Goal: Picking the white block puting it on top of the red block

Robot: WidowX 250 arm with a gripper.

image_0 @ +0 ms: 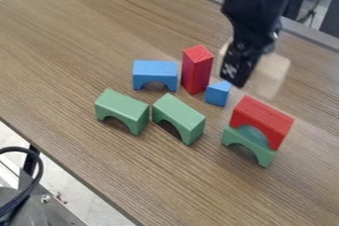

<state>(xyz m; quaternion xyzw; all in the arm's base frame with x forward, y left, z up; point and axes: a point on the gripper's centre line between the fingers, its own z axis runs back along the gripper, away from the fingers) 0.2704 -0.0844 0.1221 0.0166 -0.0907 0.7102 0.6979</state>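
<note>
The black gripper hangs over the right half of the table, shut on the white block. Pale and blurred, the white block shows on both sides of the near finger, which covers its middle. Below and to the right, a red arch block rests on a green arch block. Another red block, tall and rectangular, stands upright left of the gripper.
A blue arch block stands left of the upright red block, and a small blue triangular block lies just below the gripper. Two green arch blocks, one at left and one nearer the middle, stand toward the front of the wooden table.
</note>
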